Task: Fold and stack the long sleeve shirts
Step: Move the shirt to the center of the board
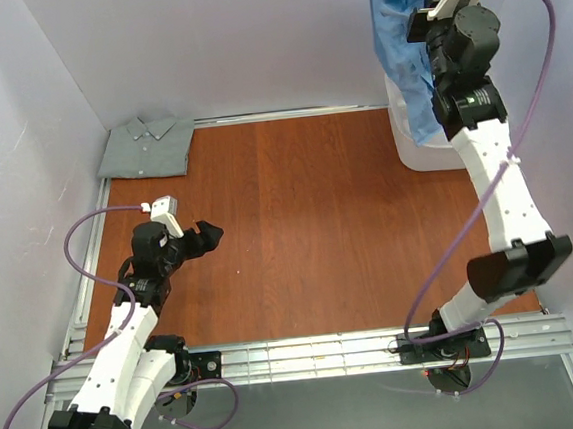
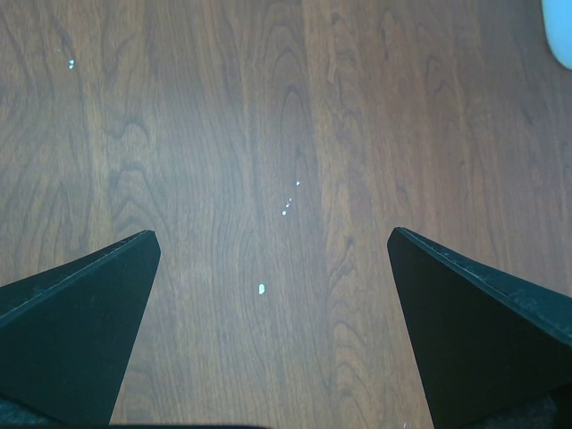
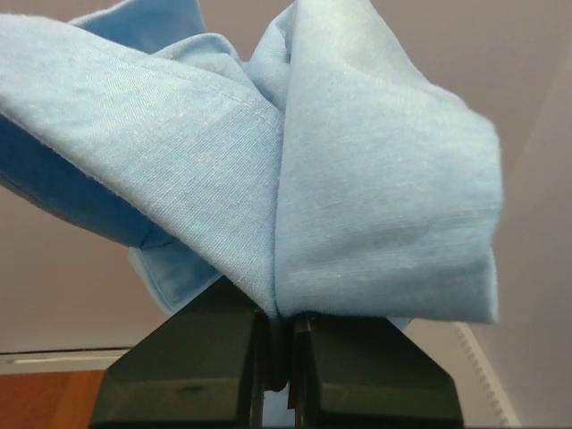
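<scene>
Sky-blue shirt [image 1: 400,59] hangs bunched from right claw [image 3: 288,329], raised over white basket [image 1: 432,154] at far right of worktop [image 1: 318,232]. Jaws pinched tight on fold of fine-weave cloth, hemmed edge showing. Grey-green shirt [image 1: 148,146] lies folded flat, collar on top, in far left corner. Left claw [image 2: 273,246] spread wide, gripping nothing, low over wood grain.

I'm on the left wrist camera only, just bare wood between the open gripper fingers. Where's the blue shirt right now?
Observer: The sky-blue shirt hangs from the right gripper, held high over the white basket at the far right.
Operator: Okay, and where's the other shirt?
Observer: The grey-green shirt lies folded, collar showing, in the far left corner of the table.
</scene>
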Robot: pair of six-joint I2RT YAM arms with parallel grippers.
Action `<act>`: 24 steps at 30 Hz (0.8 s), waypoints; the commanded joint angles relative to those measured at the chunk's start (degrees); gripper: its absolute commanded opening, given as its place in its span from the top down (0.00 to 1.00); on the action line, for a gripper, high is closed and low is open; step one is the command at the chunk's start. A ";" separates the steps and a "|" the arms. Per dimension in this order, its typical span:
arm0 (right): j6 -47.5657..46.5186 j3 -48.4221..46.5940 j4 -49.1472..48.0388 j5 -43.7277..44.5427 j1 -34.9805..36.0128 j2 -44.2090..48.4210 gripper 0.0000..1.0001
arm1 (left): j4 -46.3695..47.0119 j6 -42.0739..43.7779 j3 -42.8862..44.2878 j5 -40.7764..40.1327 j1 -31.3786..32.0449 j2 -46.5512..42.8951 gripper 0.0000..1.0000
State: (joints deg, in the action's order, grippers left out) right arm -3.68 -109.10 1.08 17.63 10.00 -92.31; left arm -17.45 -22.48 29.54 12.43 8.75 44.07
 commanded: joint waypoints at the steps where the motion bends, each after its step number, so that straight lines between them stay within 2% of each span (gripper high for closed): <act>1: -3.44 -1.39 -5.57 -6.19 3.87 8.08 0.99 | 0.67 0.60 -0.36 -0.82 0.39 -1.71 0.02; 7: 3.94 9.23 -4.25 -14.19 13.28 20.47 0.99 | -1.26 -1.25 0.43 1.20 0.39 -3.90 0.02; 12: 13.60 22.58 -1.19 -20.52 19.35 28.84 0.99 | -8.02 -0.37 9.56 1.90 0.39 -6.80 0.02; 15: 18.88 27.69 3.83 -23.86 21.20 30.52 0.99 | -12.86 0.77 15.71 2.77 0.39 -5.76 0.02; 19: 22.40 39.71 8.22 -23.25 22.43 29.65 0.99 | -15.68 1.12 17.48 4.53 0.39 -4.53 0.02; 21: 22.23 43.08 8.76 -19.49 22.34 27.29 0.69 | -15.51 0.25 16.70 4.54 0.39 -4.35 0.02; 22: 21.71 44.49 9.20 -17.56 22.17 26.40 0.44 | -15.25 -0.10 16.43 5.32 0.39 -3.83 0.02; 23: 20.22 46.50 10.85 -10.23 22.17 25.61 0.36 | -15.07 -0.54 16.08 6.11 0.39 -3.56 0.02; 24: 19.86 46.96 12.35 -7.63 21.91 23.95 0.30 | -14.89 -0.98 15.81 6.99 0.39 -3.03 0.02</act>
State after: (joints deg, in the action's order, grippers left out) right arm 16.10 -64.23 9.63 -0.19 32.29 -66.76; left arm -29.19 -22.63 46.37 16.21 8.86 39.66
